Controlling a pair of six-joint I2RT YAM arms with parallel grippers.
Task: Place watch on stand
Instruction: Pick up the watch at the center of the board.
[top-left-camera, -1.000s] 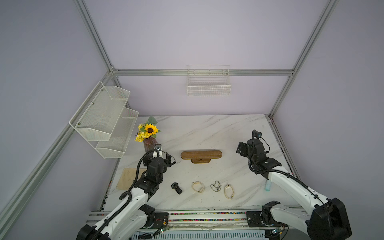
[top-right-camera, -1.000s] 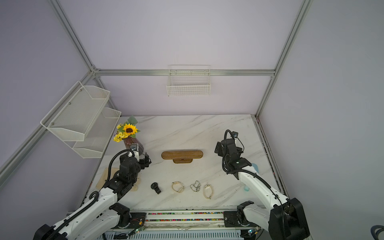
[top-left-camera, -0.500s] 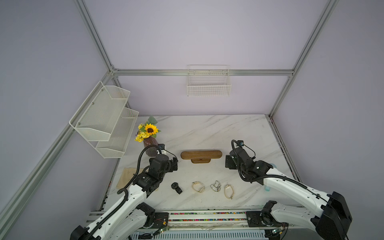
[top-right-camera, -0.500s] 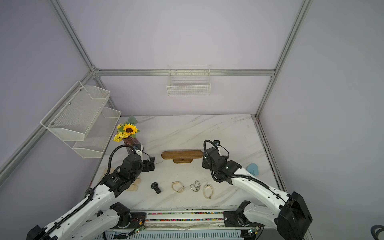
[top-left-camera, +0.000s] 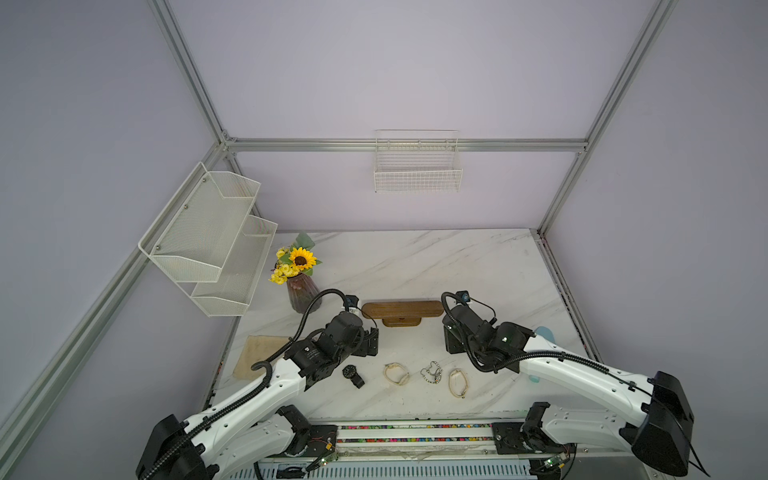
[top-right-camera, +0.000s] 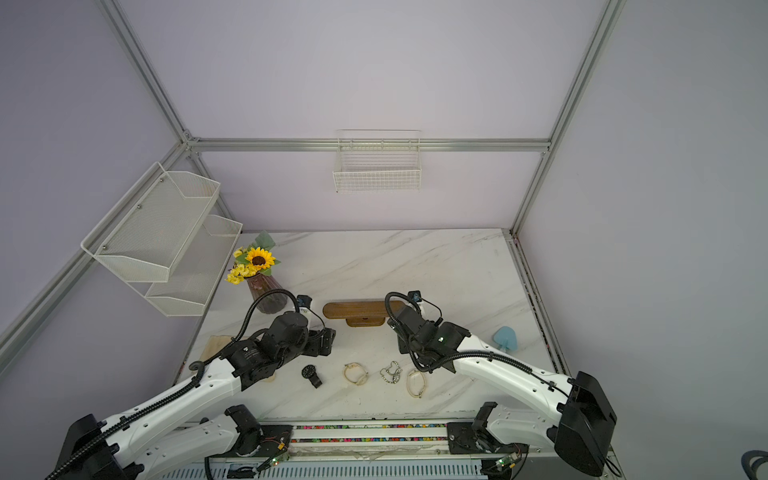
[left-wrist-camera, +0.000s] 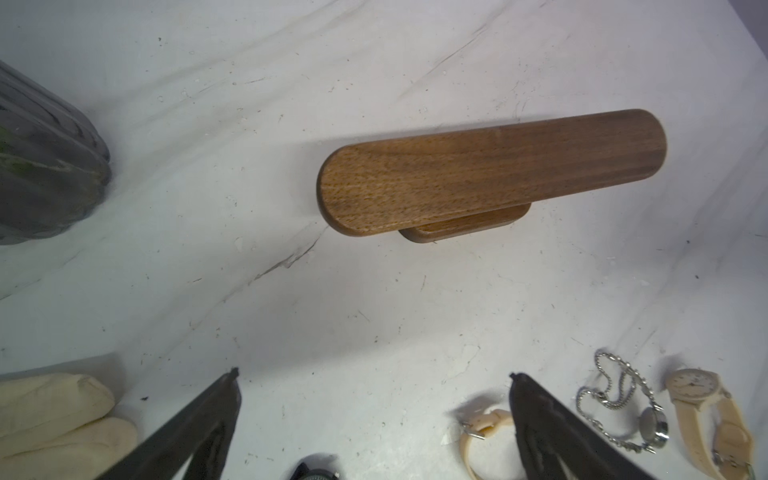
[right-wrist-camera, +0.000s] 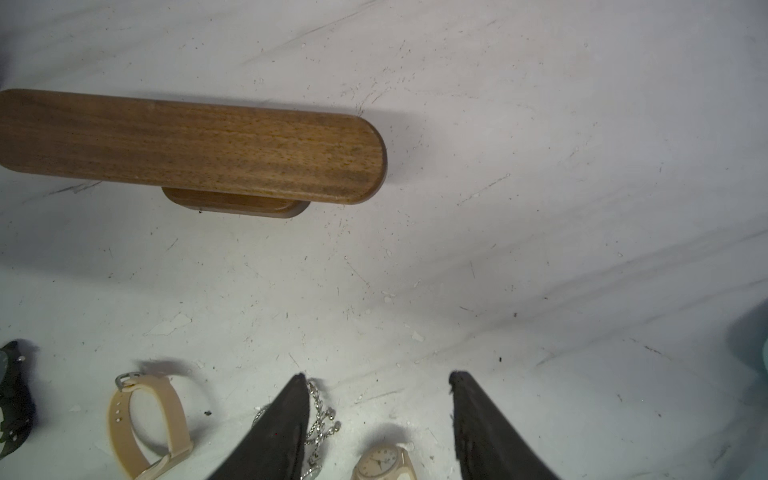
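Watches lie four in a row on the marble table (top-left-camera: 457, 266), in front of the stand (top-left-camera: 402, 311) and apart from it: a black watch (top-left-camera: 353, 374), a tan-strap watch (top-left-camera: 395, 373), a silver chain watch (top-left-camera: 431, 372) and a cream watch (top-left-camera: 458, 383). The task doesn't say which one. Your right gripper (right-wrist-camera: 376, 375) hangs over the cream watch (right-wrist-camera: 384, 461), jaws parted and holding nothing, so that one looks like the pick. Expect it to be light, with a hard round case and a soft strap fastened into a loop. Pinch the strap beside the case rather than the smooth case itself, so the loop hangs open to slide over the bar's rounded end. The chain watch (right-wrist-camera: 320, 415) lies just beside it, slack and easily snagged, partly under one of your fingers (right-wrist-camera: 286, 419). The stand's bar overhangs a smaller base, so pushing on its end may tip or shift it. Your left gripper (left-wrist-camera: 374, 374) is spread wide and empty, facing the stand (left-wrist-camera: 490, 170); it could steady it.
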